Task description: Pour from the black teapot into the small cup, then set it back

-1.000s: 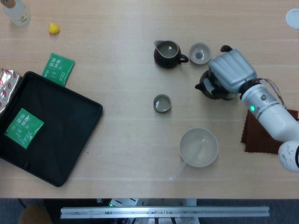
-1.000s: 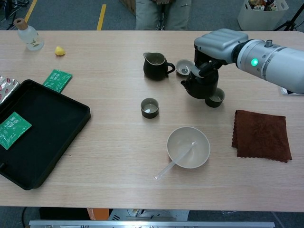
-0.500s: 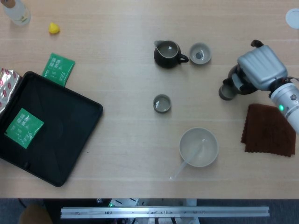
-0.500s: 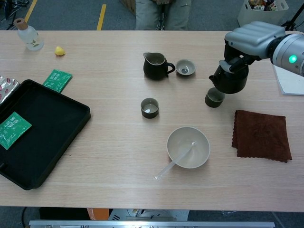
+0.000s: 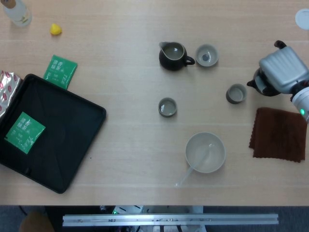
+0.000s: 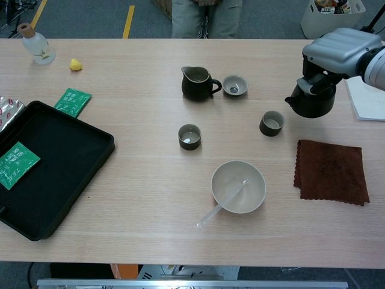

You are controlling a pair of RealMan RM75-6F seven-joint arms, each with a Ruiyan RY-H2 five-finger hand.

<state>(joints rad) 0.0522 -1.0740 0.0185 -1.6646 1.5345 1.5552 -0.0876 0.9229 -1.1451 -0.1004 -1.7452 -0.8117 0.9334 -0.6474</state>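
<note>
- Your right hand grips the black teapot from above, its spout toward the small cup.
- The teapot sits just right of that small cup, apart from it; whether it rests on the counter you cannot tell.
- The brown cloth lies near the teapot, on its front side.
- Left of the small cup stand a dark pitcher and two more cups.
- Your left hand shows in neither view.
</note>
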